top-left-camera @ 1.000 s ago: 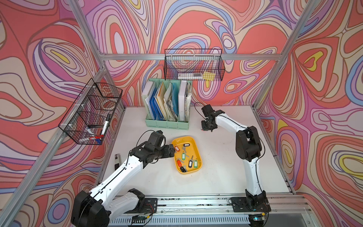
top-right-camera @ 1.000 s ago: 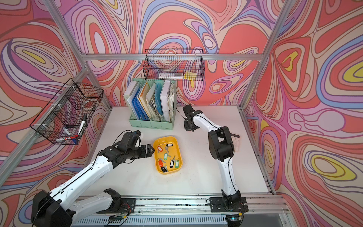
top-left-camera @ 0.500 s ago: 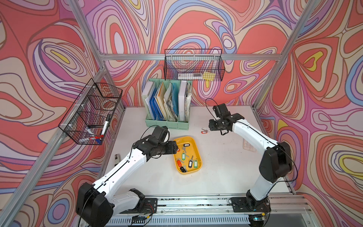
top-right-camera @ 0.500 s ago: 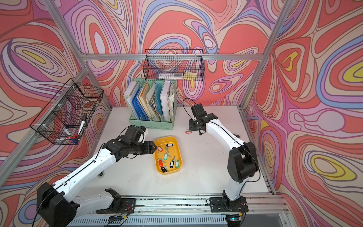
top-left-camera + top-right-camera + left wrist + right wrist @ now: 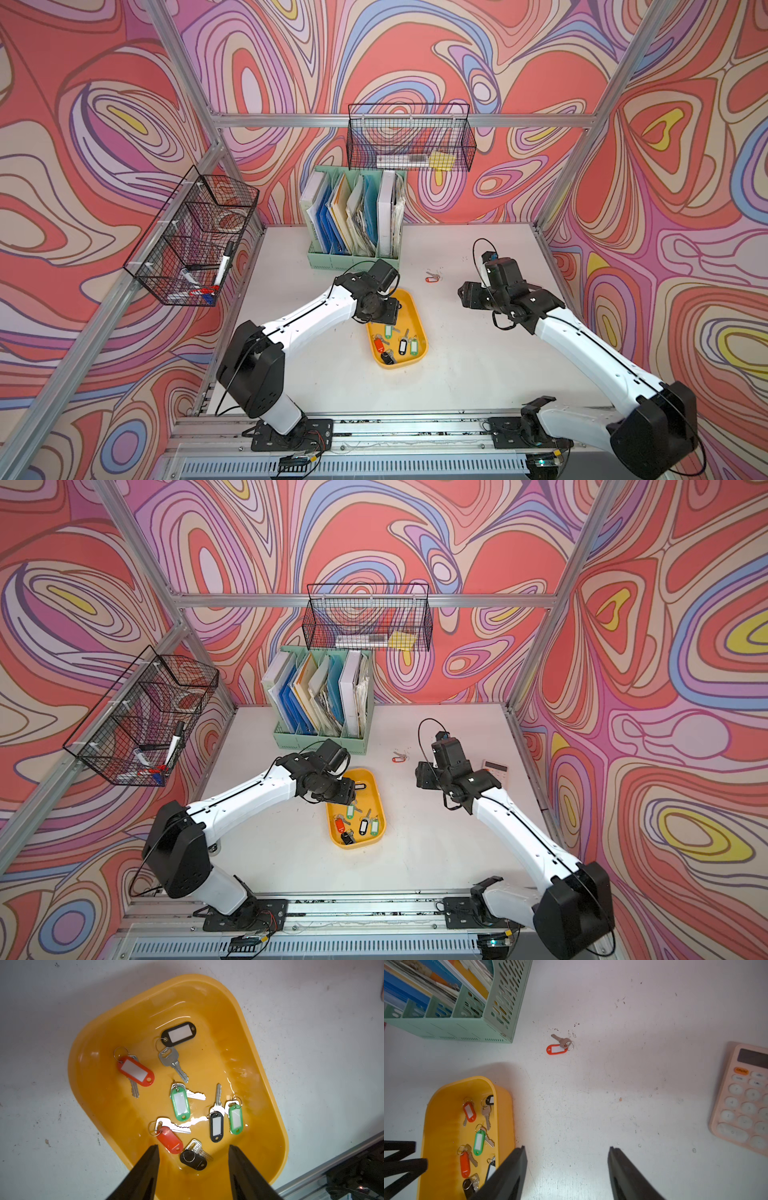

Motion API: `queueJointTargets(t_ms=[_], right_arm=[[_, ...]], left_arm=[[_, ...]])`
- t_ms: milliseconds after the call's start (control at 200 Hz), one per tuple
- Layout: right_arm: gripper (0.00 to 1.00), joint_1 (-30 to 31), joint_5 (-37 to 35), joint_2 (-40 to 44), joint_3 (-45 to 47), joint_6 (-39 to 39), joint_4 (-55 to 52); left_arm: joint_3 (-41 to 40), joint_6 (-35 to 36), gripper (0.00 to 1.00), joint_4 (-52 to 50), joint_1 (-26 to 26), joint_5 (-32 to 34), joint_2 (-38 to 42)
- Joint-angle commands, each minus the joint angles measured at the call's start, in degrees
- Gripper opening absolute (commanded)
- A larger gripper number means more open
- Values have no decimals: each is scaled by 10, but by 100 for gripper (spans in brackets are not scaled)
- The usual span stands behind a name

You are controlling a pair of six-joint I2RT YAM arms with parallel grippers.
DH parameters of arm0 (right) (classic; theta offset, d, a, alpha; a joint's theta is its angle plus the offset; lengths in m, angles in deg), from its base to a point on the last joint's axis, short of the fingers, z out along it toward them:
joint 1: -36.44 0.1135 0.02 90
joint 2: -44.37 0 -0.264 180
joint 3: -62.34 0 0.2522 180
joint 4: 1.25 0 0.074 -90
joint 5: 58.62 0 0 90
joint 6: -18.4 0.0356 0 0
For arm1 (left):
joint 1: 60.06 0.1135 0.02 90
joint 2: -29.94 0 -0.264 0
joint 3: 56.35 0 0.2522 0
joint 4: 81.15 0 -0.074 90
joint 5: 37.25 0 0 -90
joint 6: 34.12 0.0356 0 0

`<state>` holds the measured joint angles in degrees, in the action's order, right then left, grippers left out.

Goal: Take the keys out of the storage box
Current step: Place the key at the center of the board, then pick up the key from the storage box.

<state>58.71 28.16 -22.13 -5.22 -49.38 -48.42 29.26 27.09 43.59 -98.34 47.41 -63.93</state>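
Note:
The yellow storage box lies mid-table with several tagged keys in it. In the left wrist view I make out red, black and green tags on the box floor. My left gripper hovers open over the box's far end, its tips either side of a black-tagged key, not touching it. One red-tagged key lies on the table behind the box. My right gripper is open and empty over bare table, right of that key.
A mint green file organiser stands behind the box. Black wire baskets hang on the back wall and the left wall. A pink calculator lies near the table's right edge.
My right gripper opened, left the red-tagged key on the table and drew back to the right. My left arm reached over the box, its jaws narrowing somewhat.

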Motion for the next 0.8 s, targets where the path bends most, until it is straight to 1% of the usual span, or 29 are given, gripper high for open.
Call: queueJointTargets(t_ms=[0,110,190,305,396,506,606,796], right_arm=[[74,1,13,52,31,11,33],[78,0,48,108,68,8,45],[81,1,59,142,87,2,42],[84,0,88,180,105,-9,40],[85,1,142,203,113,-40,43],[85,0,190,223,113,-92,35],[85,1,222,235,112,-124,35],[85,0,235,229,109,-147,29]], left_arm=[[26,17,54,-25,-2,15,-39],[36,20,53,-13,-1,-8,-72],[39,20,53,-5,-1,-17,-89],[43,19,50,3,-2,-11,-110],[51,19,50,6,-1,0,-126],[55,19,50,13,-1,4,-142],[58,17,48,21,-2,6,-152],[65,16,46,26,-1,19,-170]])
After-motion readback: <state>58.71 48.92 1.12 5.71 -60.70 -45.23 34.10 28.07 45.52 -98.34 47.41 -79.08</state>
